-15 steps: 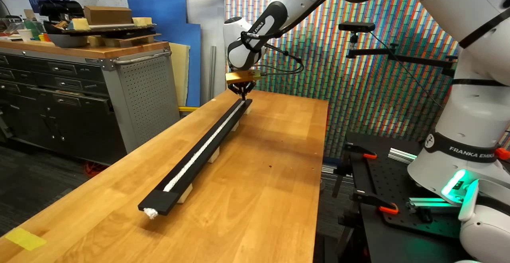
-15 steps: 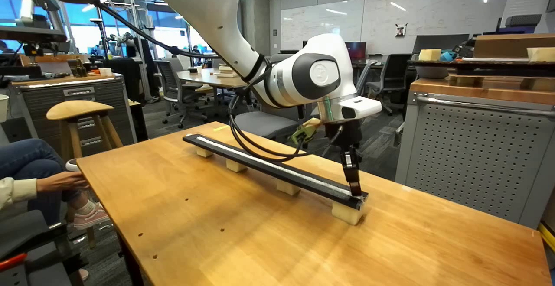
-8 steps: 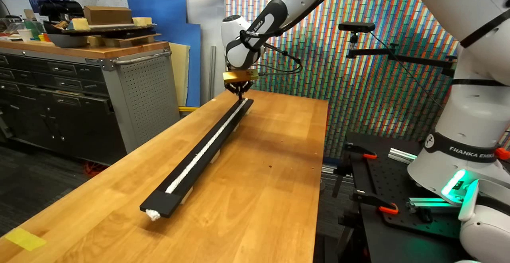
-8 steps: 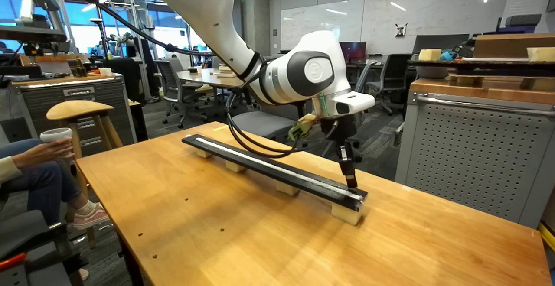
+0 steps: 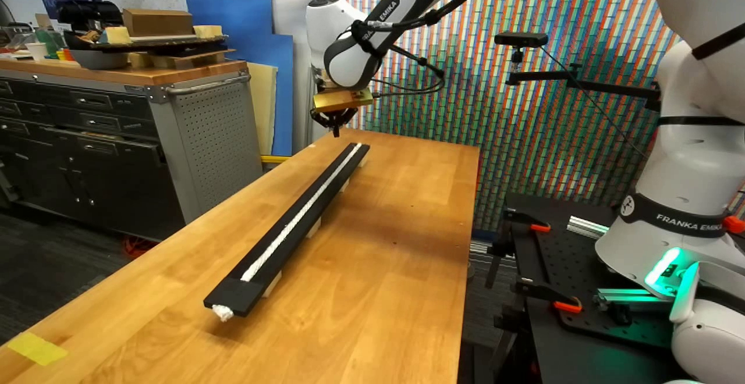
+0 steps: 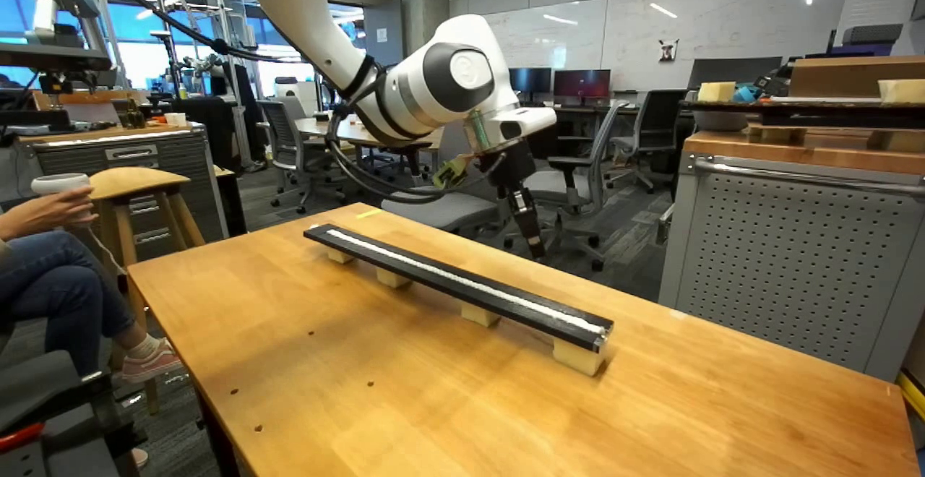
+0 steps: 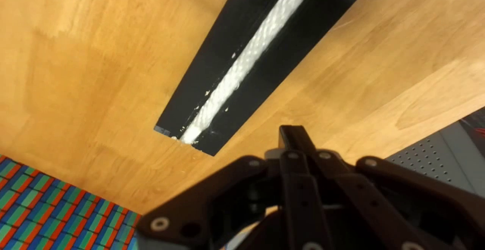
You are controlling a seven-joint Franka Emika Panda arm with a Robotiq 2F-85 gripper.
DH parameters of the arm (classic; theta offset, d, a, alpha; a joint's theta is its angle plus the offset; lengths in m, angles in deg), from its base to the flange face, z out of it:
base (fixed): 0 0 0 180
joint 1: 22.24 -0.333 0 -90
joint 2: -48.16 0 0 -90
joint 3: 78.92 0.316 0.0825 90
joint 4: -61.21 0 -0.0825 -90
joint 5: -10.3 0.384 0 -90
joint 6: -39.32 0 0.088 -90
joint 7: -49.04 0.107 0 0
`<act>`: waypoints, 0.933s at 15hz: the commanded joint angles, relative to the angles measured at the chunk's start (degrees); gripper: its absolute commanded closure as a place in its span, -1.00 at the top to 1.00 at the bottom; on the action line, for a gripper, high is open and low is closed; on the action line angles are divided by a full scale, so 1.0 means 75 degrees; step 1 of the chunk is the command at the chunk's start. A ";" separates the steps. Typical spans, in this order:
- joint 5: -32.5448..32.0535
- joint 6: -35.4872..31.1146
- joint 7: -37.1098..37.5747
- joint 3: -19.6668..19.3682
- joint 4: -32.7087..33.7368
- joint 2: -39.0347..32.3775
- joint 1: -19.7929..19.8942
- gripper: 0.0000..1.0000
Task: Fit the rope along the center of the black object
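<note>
The black object [image 6: 531,320] is a long, narrow rail raised above the table. Along its middle runs the white rope [image 6: 462,280], straight and lying in line with the rail in all views. In an exterior view the rope goes out of sight under the rail's near end, and a frayed white rope tip [image 5: 222,313] sticks out beyond it. The rope's opposite end reaches the rail's edge in the wrist view, with white specks around it. My gripper [image 7: 292,127] is shut with nothing between its fingers, up in the air beside the rail, touching neither rail nor rope.
Several wooden blocks [image 6: 578,358] hold the rail off the wooden table [image 6: 448,405]. A grey perforated cart [image 6: 780,260] stands past the table's edge. A seated person's hand [image 6: 58,206] holds a white item at the side. Yellow tape [image 5: 38,349] marks a table corner.
My gripper has risen off the rail's end and moved sideways, away from the rope. The rope end it covered now shows. The person's hand has come up with a white item.
</note>
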 commanded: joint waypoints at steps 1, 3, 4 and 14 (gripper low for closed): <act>-0.0723 0.0270 -0.0020 0.0057 -0.0990 0.1065 -0.0499 -1.00; -0.0998 0.0462 -0.0196 0.0271 -0.1275 0.1447 -0.0619 -1.00; -0.1112 0.0563 -0.0311 0.0410 -0.1414 0.1627 -0.0654 -1.00; -0.1552 0.1396 -0.1836 0.1835 -0.2770 0.3113 -0.0714 -0.91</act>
